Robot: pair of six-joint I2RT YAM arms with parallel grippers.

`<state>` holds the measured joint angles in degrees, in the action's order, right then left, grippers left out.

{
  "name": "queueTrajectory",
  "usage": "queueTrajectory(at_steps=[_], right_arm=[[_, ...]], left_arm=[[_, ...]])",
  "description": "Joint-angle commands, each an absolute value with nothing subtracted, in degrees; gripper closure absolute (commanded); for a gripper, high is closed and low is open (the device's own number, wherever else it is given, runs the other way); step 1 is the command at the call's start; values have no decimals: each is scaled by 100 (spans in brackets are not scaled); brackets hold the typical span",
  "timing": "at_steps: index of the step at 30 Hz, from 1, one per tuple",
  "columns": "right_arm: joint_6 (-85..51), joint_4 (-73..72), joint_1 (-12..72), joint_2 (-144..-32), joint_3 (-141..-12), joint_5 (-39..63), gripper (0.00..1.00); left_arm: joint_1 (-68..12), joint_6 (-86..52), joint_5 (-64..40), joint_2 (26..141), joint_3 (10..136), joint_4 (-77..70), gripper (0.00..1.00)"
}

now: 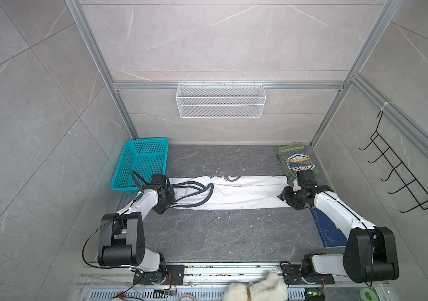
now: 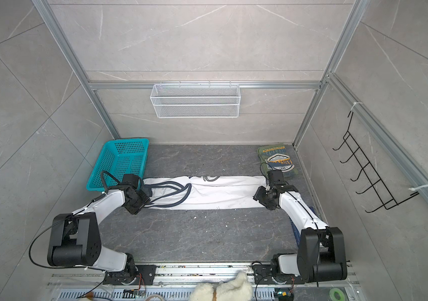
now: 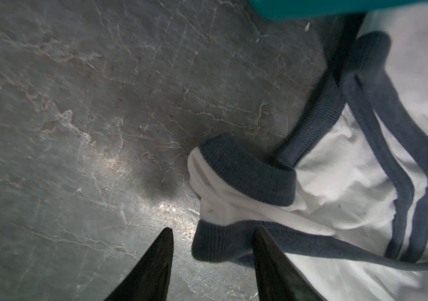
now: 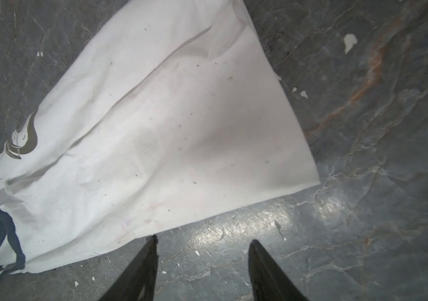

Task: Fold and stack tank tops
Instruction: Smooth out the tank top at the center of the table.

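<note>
The white tank top [image 1: 236, 192] [image 2: 215, 192] lies across the middle of the table as a long strip folded lengthwise, navy-trimmed straps toward the left. My left gripper [image 3: 212, 233] [image 1: 166, 201] is open at the strap end. A navy strap [image 3: 223, 247] lies loose on the table between its fingers, touching one of them. My right gripper [image 4: 203, 239] [image 1: 289, 197] is open at the hem end, with only bare table between its fingers; one fingertip [image 4: 153, 238] is at the hem's edge. The olive green tank top [image 1: 297, 163] [image 2: 278, 160] lies folded at the back right, badge print up.
A teal basket [image 1: 141, 163] stands at the back left, close behind my left wrist. A dark blue board [image 1: 330, 232] lies under my right arm. A white plush toy [image 1: 257, 289] sits off the front edge. A wire basket [image 1: 220, 100] and a black hook rack [image 1: 403, 177] hang on the walls.
</note>
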<state>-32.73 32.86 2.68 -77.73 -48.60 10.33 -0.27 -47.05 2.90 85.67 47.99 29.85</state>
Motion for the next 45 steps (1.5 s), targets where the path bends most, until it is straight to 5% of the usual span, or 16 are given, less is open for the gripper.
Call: queueTrajectory(at_steps=[1,6,12,21,30,39,45], right_arm=[[-3184,3186,313,-7926,-4725,1169,42],[-3169,3179,309,-7954,-4701,1191,42],[-3142,3243,306,-7877,-4747,1192,42],[-3058,3128,315,-8062,-4952,1092,42],[-3307,2960,307,-8764,-5053,802,42],[-3325,3201,302,-8678,-5132,423,42],[-3270,3287,396,-8046,-5292,689,42]], left_arm=[[-9,-4808,423,8647,4895,2832,52],[7,-4834,457,8613,4803,2689,66],[62,-5048,-165,8484,4708,2498,93],[62,-6108,-69,6680,4176,2710,98],[227,-6169,397,7006,4187,2841,90],[208,-5600,843,7060,4657,3249,55],[-1420,-5130,1454,6809,5423,3773,40]])
